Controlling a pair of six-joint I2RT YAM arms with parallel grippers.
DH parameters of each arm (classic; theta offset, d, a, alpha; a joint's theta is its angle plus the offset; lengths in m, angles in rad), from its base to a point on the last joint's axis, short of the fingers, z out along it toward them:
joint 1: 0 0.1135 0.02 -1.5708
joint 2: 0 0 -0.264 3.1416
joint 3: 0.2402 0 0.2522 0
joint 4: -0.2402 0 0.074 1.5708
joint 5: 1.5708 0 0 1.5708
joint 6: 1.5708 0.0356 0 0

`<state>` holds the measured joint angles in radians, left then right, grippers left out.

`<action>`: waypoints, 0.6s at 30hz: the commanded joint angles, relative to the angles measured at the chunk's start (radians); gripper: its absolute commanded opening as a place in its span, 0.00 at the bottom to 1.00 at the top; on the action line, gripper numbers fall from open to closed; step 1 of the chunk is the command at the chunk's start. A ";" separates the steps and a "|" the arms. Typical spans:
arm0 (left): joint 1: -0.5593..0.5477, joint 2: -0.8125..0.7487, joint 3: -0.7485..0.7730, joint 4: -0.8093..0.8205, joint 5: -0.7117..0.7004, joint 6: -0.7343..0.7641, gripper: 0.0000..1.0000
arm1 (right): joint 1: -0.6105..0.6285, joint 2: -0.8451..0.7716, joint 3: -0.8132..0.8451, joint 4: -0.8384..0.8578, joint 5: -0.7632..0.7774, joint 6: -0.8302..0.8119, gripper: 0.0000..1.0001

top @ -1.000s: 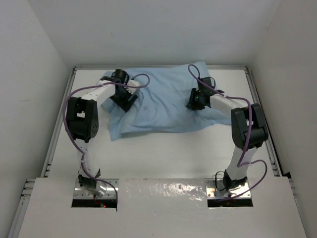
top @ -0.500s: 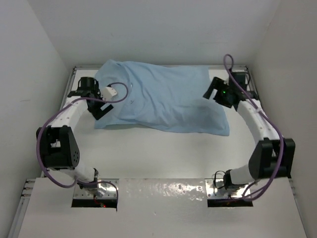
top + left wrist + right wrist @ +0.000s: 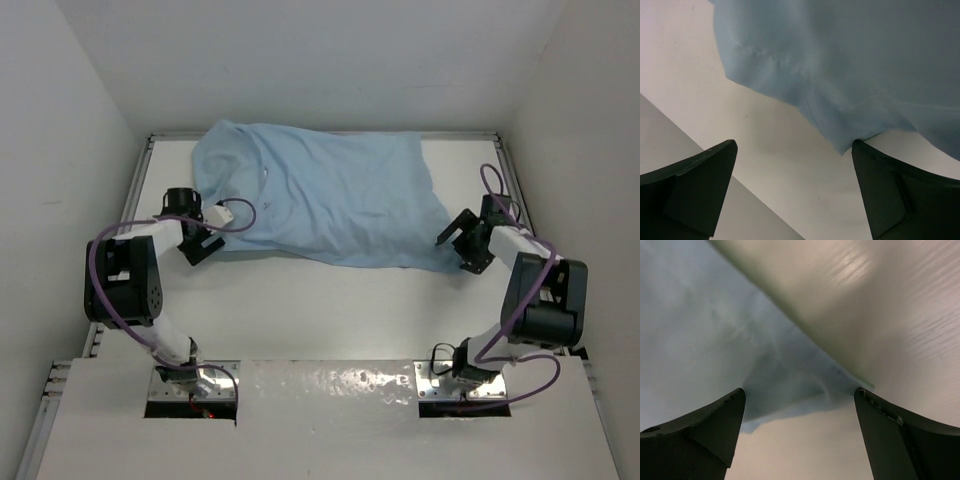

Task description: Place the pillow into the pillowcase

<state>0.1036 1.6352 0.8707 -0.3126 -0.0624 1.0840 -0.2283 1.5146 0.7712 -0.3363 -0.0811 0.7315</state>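
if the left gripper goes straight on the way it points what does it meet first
Most likely the pillowcase: its near corner lies just ahead of the open left gripper, though depth is unclear.

Covered, cropped, blurred

From above, the pillowcase (image 3: 330, 205) covers whatever fills it, so nothing of the filling shows. In the left wrist view the cloth runs off the frame from 12 round to 3 o'clock. In the right wrist view it is soft and out of focus, and the pale streaked surface (image 3: 890, 305) at 2 o'clock is too blurred to name.
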 commanded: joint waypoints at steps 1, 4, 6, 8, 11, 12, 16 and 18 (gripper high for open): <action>-0.005 0.025 -0.028 0.089 0.050 -0.025 1.00 | 0.003 0.068 0.020 0.092 0.147 0.005 0.89; -0.005 0.022 -0.064 0.105 0.102 -0.044 1.00 | 0.003 0.133 0.026 0.073 0.166 -0.004 0.88; -0.005 0.018 -0.079 0.112 0.166 -0.055 1.00 | 0.004 0.167 0.020 0.075 0.141 0.003 0.85; -0.007 0.018 -0.081 0.106 0.216 -0.068 0.98 | 0.004 0.156 -0.005 0.091 0.129 0.026 0.81; -0.007 0.026 -0.056 0.074 0.292 -0.079 0.74 | 0.004 0.130 -0.030 0.106 0.121 0.032 0.54; -0.007 0.034 -0.050 0.064 0.303 -0.079 0.44 | 0.004 0.125 -0.033 0.103 0.110 0.025 0.32; -0.002 0.038 0.014 -0.005 0.343 -0.114 0.00 | 0.003 0.085 -0.036 0.085 0.096 0.006 0.00; 0.022 0.023 0.072 -0.091 0.403 -0.121 0.00 | 0.004 0.024 -0.038 0.076 0.093 -0.009 0.00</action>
<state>0.1074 1.6650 0.8669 -0.2935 0.2150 0.9981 -0.2260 1.6192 0.7437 -0.2234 0.0139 0.7502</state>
